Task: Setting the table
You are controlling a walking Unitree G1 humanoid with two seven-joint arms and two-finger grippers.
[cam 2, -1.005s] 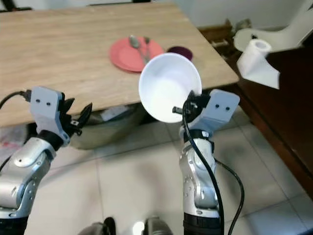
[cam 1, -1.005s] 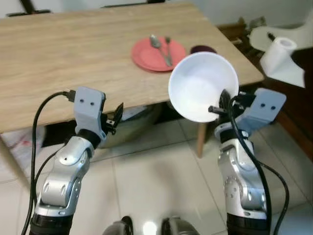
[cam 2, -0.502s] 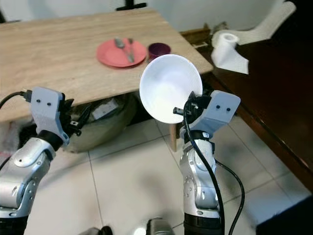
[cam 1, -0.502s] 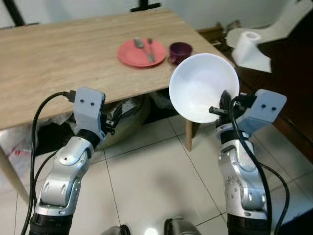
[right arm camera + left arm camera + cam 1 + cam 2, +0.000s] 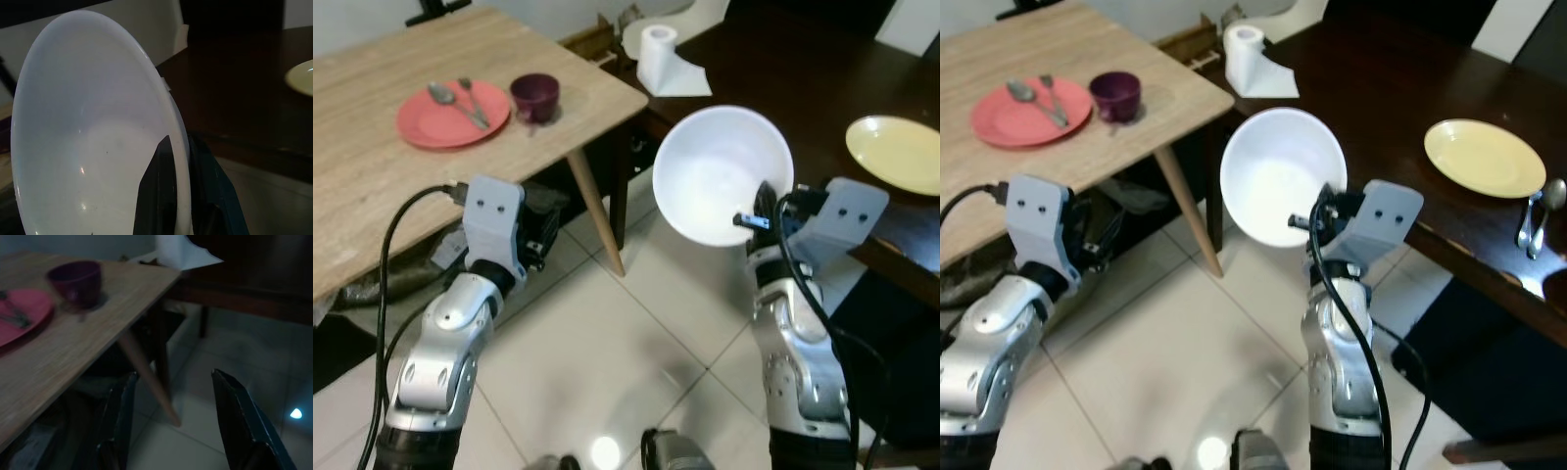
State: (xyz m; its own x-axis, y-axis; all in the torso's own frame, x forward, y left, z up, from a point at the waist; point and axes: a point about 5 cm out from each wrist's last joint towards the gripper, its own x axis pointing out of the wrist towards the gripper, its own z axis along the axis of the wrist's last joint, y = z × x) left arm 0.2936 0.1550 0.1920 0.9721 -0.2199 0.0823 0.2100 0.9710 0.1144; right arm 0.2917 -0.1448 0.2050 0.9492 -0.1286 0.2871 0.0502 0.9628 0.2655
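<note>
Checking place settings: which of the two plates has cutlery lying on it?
The red plate on the light wooden table: a spoon and fork lie on it. The yellow plate on the dark table is bare, its cutlery beside it.

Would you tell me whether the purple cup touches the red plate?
Apart: in the right eye view a strip of bare wood separates the purple cup from the red plate.

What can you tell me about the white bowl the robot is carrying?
The bowl is plain white, round and smooth, glossy like ceramic or plastic, and looks empty. It is held in the air above the tiled floor, tipped up so its inside faces the camera. The right gripper pinches its lower rim, one black finger inside and one behind. Nothing else touches it. It hangs between the wooden table and the dark table.
</note>
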